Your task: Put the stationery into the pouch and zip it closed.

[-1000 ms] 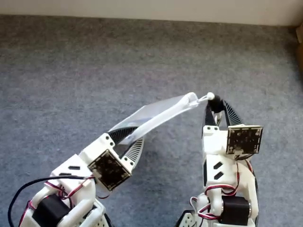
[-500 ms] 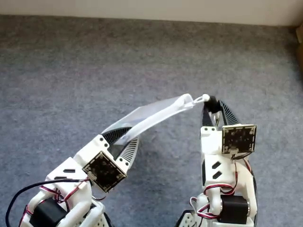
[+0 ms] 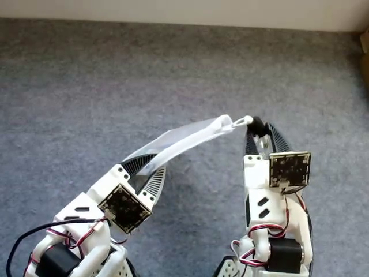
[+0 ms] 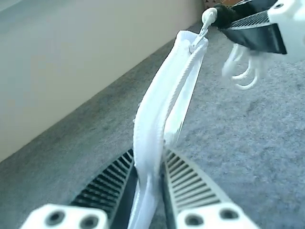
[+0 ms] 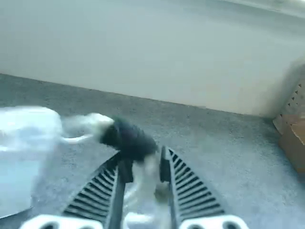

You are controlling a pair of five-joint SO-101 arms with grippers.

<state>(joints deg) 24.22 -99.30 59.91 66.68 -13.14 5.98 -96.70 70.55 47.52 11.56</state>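
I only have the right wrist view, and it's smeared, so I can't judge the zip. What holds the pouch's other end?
Observer: The left gripper is shut on that end, so the pouch is stretched between both grippers.
Operator: Where is the slider?
Observer: At your end. The slider sits beside the dark pull tab that the right gripper pinches.
Operator: Any gap left in the zip?
Observer: In the left wrist view, the zip looks joined along the whole length that shows.
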